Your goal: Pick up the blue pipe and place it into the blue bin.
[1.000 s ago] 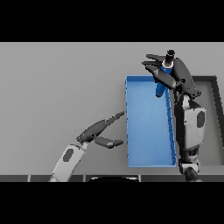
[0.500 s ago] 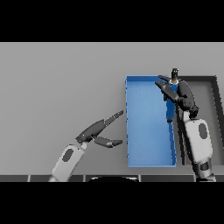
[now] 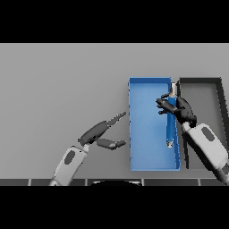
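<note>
Since the earlier frames, the right hand (image 3: 176,108) had come down from above the far edge of the blue bin (image 3: 152,165) to its right wall, carrying the pipe (image 3: 171,120) with it. From the head view, the pipe was held over the bin along that right wall, its long axis running from far to near, parallel to the wall. The right hand sat at the pipe's far half with fingers curled round it, so release looked like the step left. Beside the bin on the right stood a dark bin (image 3: 201,85), with nothing seen in it. On the counter (image 3: 53,80) left of the blue bin, the left hand (image 3: 105,134) hovered, fingers relaxed and holding nothing
</note>
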You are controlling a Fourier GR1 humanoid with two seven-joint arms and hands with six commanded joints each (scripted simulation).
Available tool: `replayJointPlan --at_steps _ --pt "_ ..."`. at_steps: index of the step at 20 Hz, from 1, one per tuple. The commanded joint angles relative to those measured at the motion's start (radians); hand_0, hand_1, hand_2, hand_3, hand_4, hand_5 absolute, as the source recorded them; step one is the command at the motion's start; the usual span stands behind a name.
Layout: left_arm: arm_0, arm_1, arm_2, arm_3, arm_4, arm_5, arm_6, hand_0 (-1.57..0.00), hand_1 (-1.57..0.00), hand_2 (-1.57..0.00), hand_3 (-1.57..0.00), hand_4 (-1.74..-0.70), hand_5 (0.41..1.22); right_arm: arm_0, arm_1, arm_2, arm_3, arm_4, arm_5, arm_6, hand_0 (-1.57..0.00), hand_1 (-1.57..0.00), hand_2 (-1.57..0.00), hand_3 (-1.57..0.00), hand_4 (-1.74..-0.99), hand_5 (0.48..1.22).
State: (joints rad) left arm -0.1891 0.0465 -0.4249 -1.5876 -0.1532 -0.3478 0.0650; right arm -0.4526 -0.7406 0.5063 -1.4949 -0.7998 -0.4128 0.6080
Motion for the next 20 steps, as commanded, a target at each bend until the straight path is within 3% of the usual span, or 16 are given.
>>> replayJointPlan --at_steps 1,3,4,6,8,11,14,20 --pt "0.004 -0.002 -0.003 -0.005 0.001 0.000 0.000 0.00 0.00 0.00 0.00 -0.92 0.493 -0.006 -0.006 0.016 0.006 -0.017 -0.008 0.002 -1.36 -1.28 -1.23 -0.36 -1.553 1.154" --pt "0.002 -0.004 -0.005 -0.007 0.000 0.000 0.003 0.00 0.00 0.00 0.00 -0.92 0.493 -0.022 -0.024 0.046 0.019 -0.043 -0.027 0.002 -0.87 -0.82 -0.79 -0.23 -1.405 1.137" --pt "0.004 -0.007 -0.007 -0.006 0.002 -0.002 0.003 0.00 0.00 0.00 0.00 -0.92 0.493 -0.039 -0.045 0.078 0.029 -0.065 -0.049 0.002 -0.69 -0.66 -0.63 -0.19 -1.370 1.125" --pt "0.008 -0.006 -0.004 -0.004 0.007 -0.004 0.008 0.00 0.00 0.00 0.00 -0.93 0.494 -0.060 -0.075 0.128 0.026 -0.054 -0.020 0.003 -0.44 -0.42 -0.40 -0.12 -1.307 1.068" --pt "0.003 -0.008 0.001 0.001 0.007 0.000 0.018 0.00 0.00 0.00 0.00 -0.93 0.494 -0.127 -0.140 0.240 0.041 -0.017 0.030 0.002 -0.28 -0.27 -0.26 -0.08 -1.250 0.962" --pt "0.016 0.000 -0.006 -0.012 0.003 -0.001 -0.004 0.00 0.00 0.00 0.00 -0.93 0.496 -0.198 -0.200 0.368 0.031 -0.039 0.086 0.002 -0.14 -0.14 -0.13 -0.04 -1.205 0.837" --pt "0.022 -0.002 -0.010 -0.004 0.001 -0.004 0.008 0.00 0.00 0.00 0.00 -0.93 0.496 -0.273 -0.218 0.474 0.049 -0.062 0.089 0.002 -0.07 -0.07 -0.07 -0.02 -1.161 0.771" --pt "0.015 0.002 -0.001 0.006 0.003 -0.002 -0.009 0.00 0.00 0.00 0.00 -0.93 0.495 -0.279 -0.235 0.485 0.043 -0.051 0.134 -0.003 -0.02 -0.02 -0.02 0.00 -1.084 0.714"
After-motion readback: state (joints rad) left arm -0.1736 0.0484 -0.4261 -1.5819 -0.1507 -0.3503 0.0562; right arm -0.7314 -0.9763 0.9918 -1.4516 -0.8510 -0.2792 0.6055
